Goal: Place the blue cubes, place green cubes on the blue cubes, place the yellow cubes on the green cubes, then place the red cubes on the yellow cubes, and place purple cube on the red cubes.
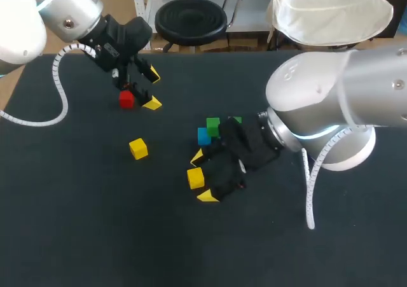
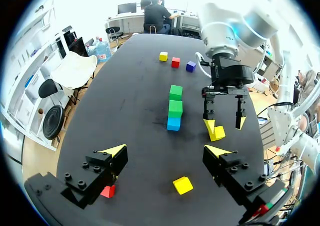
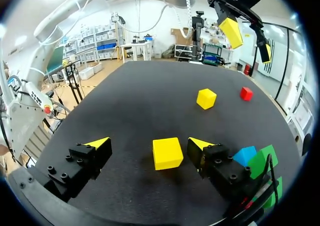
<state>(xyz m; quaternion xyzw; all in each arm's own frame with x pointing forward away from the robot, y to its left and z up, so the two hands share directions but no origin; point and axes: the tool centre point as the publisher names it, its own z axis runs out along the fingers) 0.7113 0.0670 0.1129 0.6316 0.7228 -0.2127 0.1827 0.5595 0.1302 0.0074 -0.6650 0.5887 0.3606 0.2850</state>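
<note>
Left hand (image 1: 152, 90) spread over red cube (image 1: 126, 99), right hand (image 3: 149, 144) low, spread around yellow cube (image 3: 167, 153)

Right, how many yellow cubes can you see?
3 yellow cubes: one between the right gripper's open fingers, one nearer the left gripper, one at the far end by a red cube. More may be hidden.

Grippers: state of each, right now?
Left gripper: open, holding nothing.
Right gripper: open, small yellow cube between its fingers, ungripped.
</note>
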